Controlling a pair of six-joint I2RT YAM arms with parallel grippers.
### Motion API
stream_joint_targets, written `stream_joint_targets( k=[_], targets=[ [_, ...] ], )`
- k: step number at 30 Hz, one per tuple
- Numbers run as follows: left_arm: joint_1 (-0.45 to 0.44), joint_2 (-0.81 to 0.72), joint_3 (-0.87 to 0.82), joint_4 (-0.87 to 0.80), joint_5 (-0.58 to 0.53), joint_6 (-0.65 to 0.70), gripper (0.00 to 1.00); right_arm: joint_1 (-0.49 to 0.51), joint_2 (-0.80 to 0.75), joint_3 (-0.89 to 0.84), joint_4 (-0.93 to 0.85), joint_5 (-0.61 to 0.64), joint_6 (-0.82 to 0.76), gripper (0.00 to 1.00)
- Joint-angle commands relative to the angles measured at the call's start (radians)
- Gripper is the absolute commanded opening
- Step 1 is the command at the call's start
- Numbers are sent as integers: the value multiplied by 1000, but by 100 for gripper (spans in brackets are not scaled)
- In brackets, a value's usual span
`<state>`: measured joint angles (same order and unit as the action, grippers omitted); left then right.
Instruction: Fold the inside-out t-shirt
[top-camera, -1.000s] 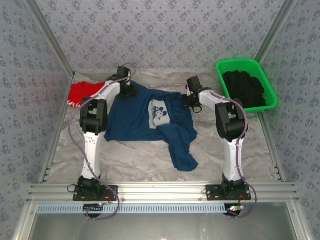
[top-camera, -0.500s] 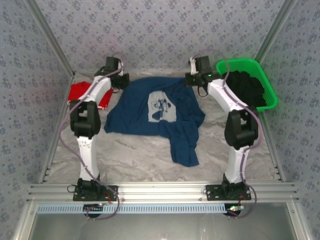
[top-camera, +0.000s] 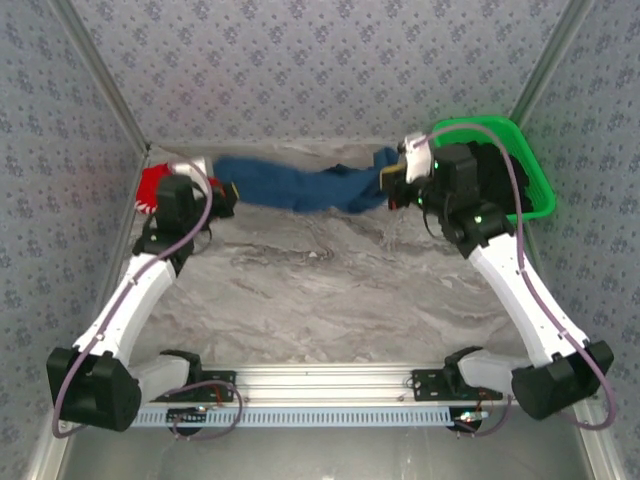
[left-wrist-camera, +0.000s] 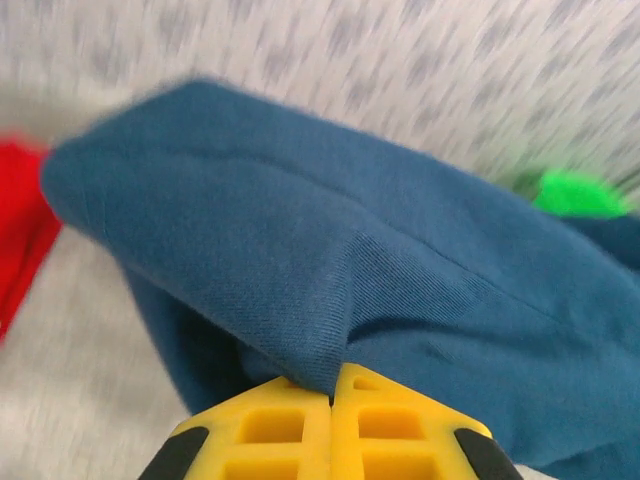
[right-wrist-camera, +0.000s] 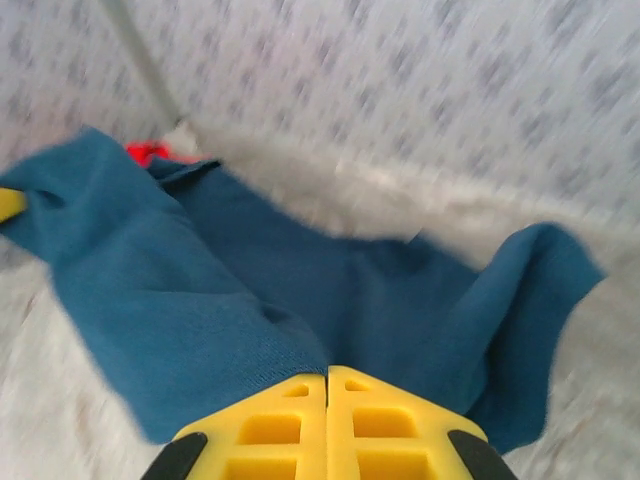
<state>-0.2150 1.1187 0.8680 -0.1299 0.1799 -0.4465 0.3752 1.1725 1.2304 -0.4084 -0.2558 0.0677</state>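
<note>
The inside-out t-shirt (top-camera: 305, 186), dark blue, hangs stretched in a narrow band between the two arms at the back of the table. My left gripper (top-camera: 226, 196) is shut on its left end; in the left wrist view the yellow fingers (left-wrist-camera: 270, 425) pinch a fold of the blue cloth (left-wrist-camera: 400, 270). My right gripper (top-camera: 393, 183) is shut on the right end; in the right wrist view the blue cloth (right-wrist-camera: 230, 290) runs from my closed yellow fingers (right-wrist-camera: 380, 420) toward the far left.
A red garment (top-camera: 157, 185) lies at the back left, just behind the left arm. A green basket (top-camera: 528, 150) holding black clothing (top-camera: 495, 180) stands at the back right, close to the right arm. Patterned walls enclose the marbled table (top-camera: 320, 300).
Both arms have lifted the t-shirt off the table and pulled it out into a taut band at the back. The left gripper closed during this second.
</note>
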Motion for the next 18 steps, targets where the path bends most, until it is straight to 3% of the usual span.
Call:
stream_joint_targets(
  k=[1, 5, 10, 15, 17, 18],
  targets=[
    [-16, -64, -123, -103, -81, 14, 0, 15, -86, -102, -139, -157, 60, 0],
    [-20, -47, -204, -85, -109, -11, 5, 52, -128, -198, -66, -219, 96, 0],
    [-47, -12, -173, -122, -198, -41, 45, 106, 6, -228, 58, -241, 136, 0],
    [-192, -85, -160, -116, -319, 2, 66, 148, 176, -175, 110, -246, 163, 0],
    [-268, -99, -175, -45, -277, 33, 71, 147, 223, -153, 79, -266, 157, 0],
    [-307, -91, -186, 20, -203, 49, 71, 145, 237, -147, 67, -273, 159, 0]
  ],
)
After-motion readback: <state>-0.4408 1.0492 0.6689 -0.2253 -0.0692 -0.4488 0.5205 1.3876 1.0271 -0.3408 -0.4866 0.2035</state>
